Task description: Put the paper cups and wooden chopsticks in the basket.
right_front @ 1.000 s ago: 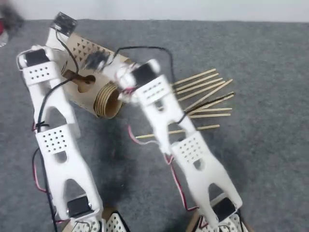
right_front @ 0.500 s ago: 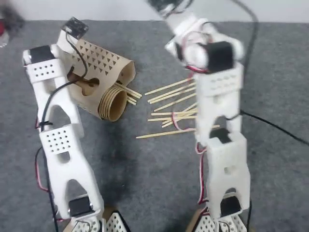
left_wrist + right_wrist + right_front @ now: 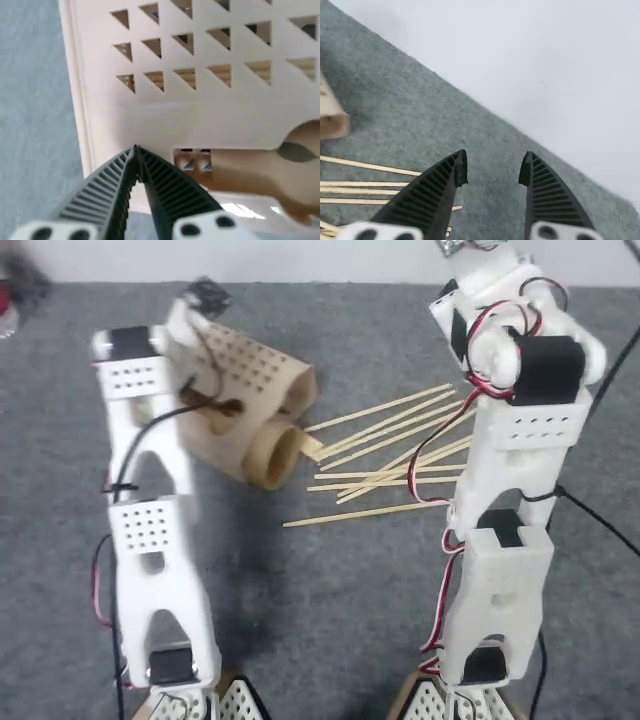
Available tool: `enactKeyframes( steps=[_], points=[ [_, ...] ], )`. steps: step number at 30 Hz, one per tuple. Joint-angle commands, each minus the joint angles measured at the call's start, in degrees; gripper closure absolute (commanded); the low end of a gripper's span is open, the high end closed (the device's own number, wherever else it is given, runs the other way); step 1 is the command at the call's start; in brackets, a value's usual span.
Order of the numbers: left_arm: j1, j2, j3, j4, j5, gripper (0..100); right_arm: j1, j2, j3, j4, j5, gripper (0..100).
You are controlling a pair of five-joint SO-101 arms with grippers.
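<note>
The tan perforated basket (image 3: 255, 370) lies tipped on its side at the back left. A stack of paper cups (image 3: 272, 455) lies sideways in its mouth. My left gripper (image 3: 136, 150) is shut on the basket's wall (image 3: 200, 110) beside the handle cut-out. Several wooden chopsticks (image 3: 390, 445) are fanned over the grey carpet just right of the basket's mouth. My right arm (image 3: 520, 370) stands tall over them. Its gripper (image 3: 493, 167) is open and holds nothing, hanging above the chopsticks (image 3: 365, 185) and the far carpet edge.
Grey carpet (image 3: 330, 600) covers the table in front of the chopsticks and between the arm bases. A pale wall (image 3: 530, 55) runs along the back. A corner of the basket (image 3: 330, 120) shows beside the right gripper.
My right arm has pulled back from the basket's mouth, swung right and risen. The left arm has carried the basket to the right. The chopsticks on the carpet have hardly shifted.
</note>
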Motion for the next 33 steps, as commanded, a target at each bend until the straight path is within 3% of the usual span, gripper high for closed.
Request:
enactKeyframes(
  steps=[1,7,15,19,23,30,33],
  points=[
    [14.42,2.55,2.24,5.01,-0.26,99,0.13,-3.30,-1.67,2.15,-0.79,81.2],
    [19.96,2.11,2.07,5.01,0.00,99,0.48,-3.30,-1.67,2.07,-0.88,81.2],
    [17.58,-11.25,2.07,5.01,2.37,99,0.04,-2.42,-1.67,2.07,-0.88,81.2],
    [12.75,-20.66,2.15,4.92,2.99,99,-0.66,1.45,-1.67,2.15,-3.60,81.2],
    [6.68,-26.02,1.80,4.40,2.90,99,-1.01,7.25,-1.58,2.59,-13.71,81.2],
    [-4.84,-20.04,3.12,-6.77,3.43,99,-7.69,13.05,7.91,2.68,-23.82,81.2],
    [-8.70,-14.51,2.77,-13.45,8.53,99,-11.56,10.15,18.37,2.68,-28.48,81.2]
  ],
)
